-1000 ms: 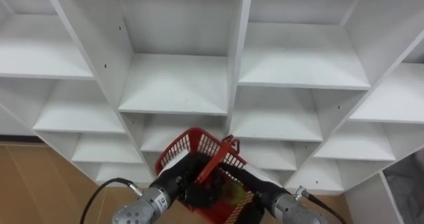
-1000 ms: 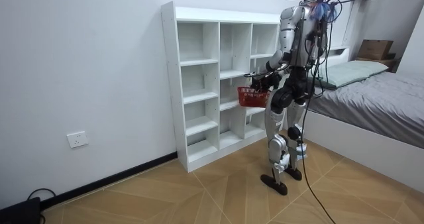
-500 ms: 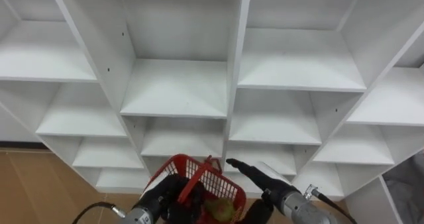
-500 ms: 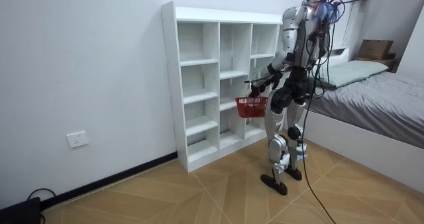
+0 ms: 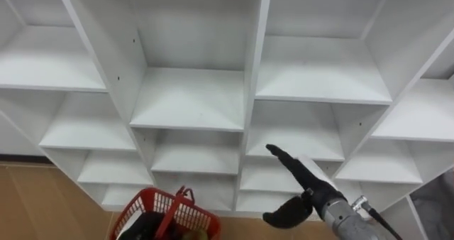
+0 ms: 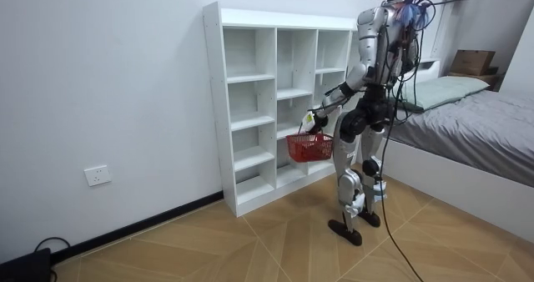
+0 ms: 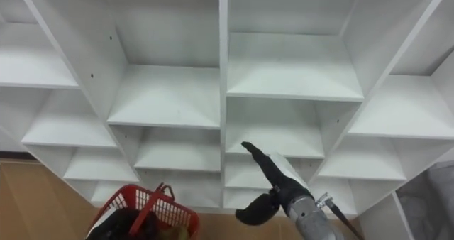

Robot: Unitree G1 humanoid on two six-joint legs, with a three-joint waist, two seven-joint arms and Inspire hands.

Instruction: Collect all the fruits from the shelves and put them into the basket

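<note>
One white closet (image 6: 275, 19), four columns, alternately of four and three compartments: fourteen compartments. One red basket (image 5: 152, 210) at the lower left of the frame; the fruit (image 5: 190, 233) in it is too hidden to count. Two robot hands: the right robot hand (image 5: 301, 180) at lower right and the left robot hand (image 6: 311, 122) near the centre of the room view. One bed (image 6: 467, 123), one cardboard box (image 6: 471, 62), one wall socket (image 6: 98, 175).

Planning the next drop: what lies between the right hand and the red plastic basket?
Nothing; the left eye view shows that stretch bare from right hand to red plastic basket, white closet shelves behind.
</note>
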